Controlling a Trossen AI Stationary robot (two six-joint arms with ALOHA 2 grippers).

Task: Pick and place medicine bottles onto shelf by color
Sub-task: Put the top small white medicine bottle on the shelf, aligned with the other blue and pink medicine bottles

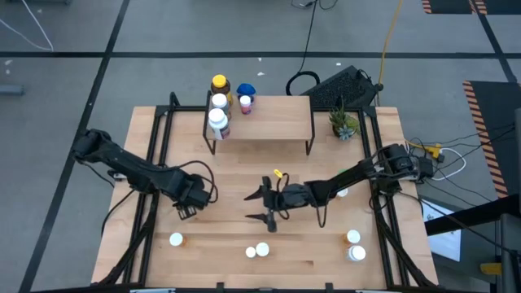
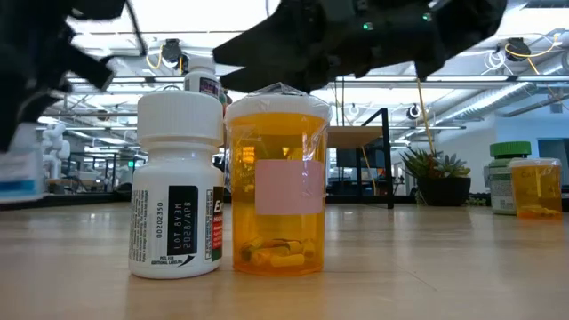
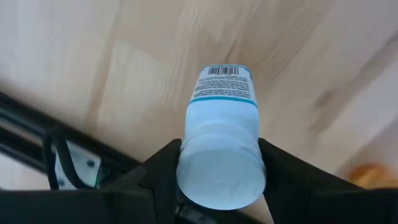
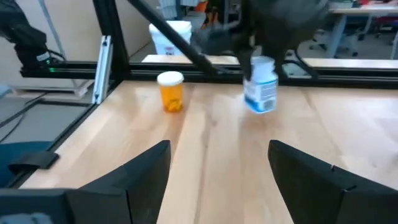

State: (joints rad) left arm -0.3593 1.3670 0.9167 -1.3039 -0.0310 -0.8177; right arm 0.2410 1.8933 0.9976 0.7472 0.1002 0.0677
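My left claw (image 3: 217, 180) is clamped on a white-capped bottle (image 3: 222, 134) with a pale blue label, held off the wooden surface (image 1: 244, 175) on its left half (the right wrist view shows it hanging clear above the wood). My right claw (image 1: 269, 205) hovers near the middle with its fingers spread wide, gripping nothing. The shelf (image 1: 269, 116) stands at the far edge with five bottles (image 1: 218, 122) grouped at its left end. More bottles stand loose near the front: a white bottle (image 2: 178, 182) touching an orange bottle (image 2: 277, 182).
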